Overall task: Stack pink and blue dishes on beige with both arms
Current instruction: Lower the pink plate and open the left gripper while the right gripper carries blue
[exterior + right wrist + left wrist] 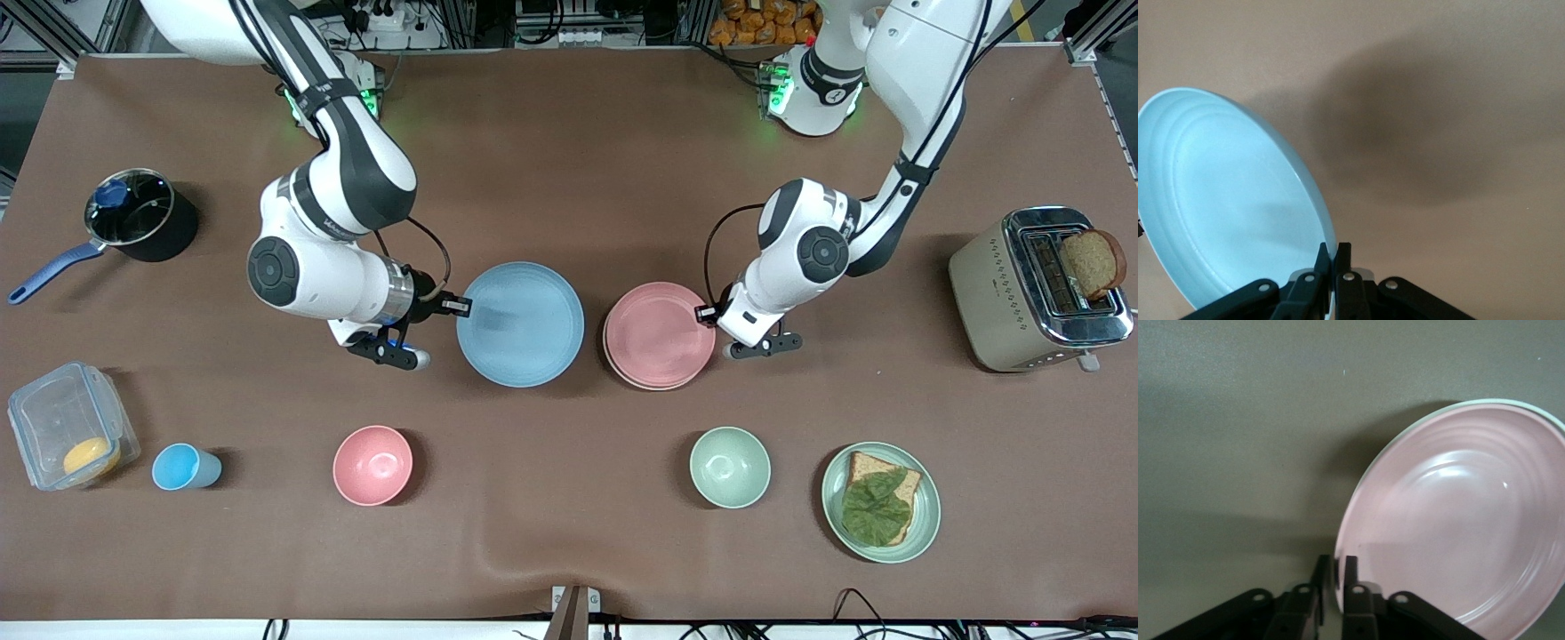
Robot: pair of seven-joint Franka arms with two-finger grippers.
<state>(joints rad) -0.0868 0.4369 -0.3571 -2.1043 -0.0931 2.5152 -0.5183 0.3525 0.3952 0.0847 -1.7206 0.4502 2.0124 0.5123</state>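
The pale pink plate (pixel 660 335) lies on the beige plate (pixel 622 373) at the table's middle, toward the left arm's end; only a thin crescent of beige shows beneath it. My left gripper (pixel 711 313) is opening around the pink plate's rim, one finger on each side of it. In the left wrist view the gripper (pixel 1336 568) is letting go of the pink plate (pixel 1458 520), with a pale rim (pixel 1471 405) showing under it. The light blue plate (pixel 520 324) hangs well above the table beside the stack. My right gripper (pixel 462 307) is shut on the blue plate's edge. The right wrist view shows that gripper (pixel 1336 252) clamped on the blue plate (pixel 1225 213).
Nearer the camera stand a blue cup (pixel 182 467), a pink bowl (pixel 373 465), a green bowl (pixel 730 467) and a green plate (pixel 930 507) bearing bread and a leaf. A clear box (pixel 53 418) and a black pot (pixel 142 218) are at the right arm's end, a toaster (pixel 1013 293) at the left arm's.
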